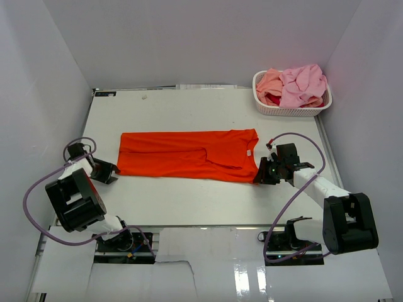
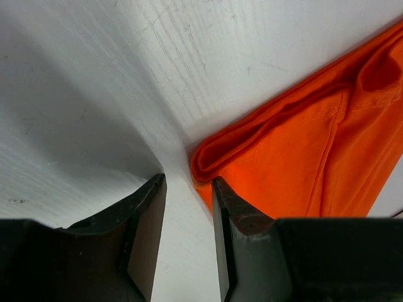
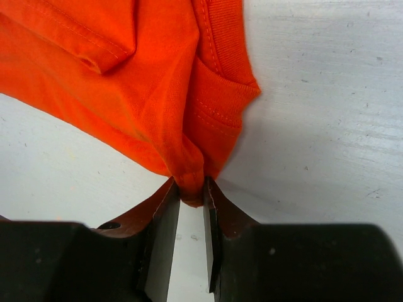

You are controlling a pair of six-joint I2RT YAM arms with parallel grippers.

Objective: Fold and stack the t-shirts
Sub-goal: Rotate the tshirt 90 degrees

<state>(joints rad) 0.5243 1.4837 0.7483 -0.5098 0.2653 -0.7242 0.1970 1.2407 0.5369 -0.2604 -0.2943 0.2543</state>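
Note:
A bright orange-red t-shirt (image 1: 189, 154) lies flat in a long band, folded lengthwise, across the middle of the table (image 1: 189, 201). My right gripper (image 1: 259, 178) is at its near right corner. In the right wrist view the gripper (image 3: 191, 189) is shut on a pinched bunch of the orange cloth (image 3: 126, 82). My left gripper (image 1: 111, 171) sits low at the shirt's near left corner. In the left wrist view it (image 2: 189, 184) stands open with bare table between the fingers. The folded corner of the shirt (image 2: 302, 157) lies just ahead, and the right fingertip (image 2: 221, 192) overlaps its edge.
A white perforated basket (image 1: 289, 112) stands at the far right corner. It holds a light pink shirt (image 1: 303, 85), a salmon-peach one (image 1: 269, 80) and a bit of dark red cloth (image 1: 272, 99). White walls close in the left, back and right sides.

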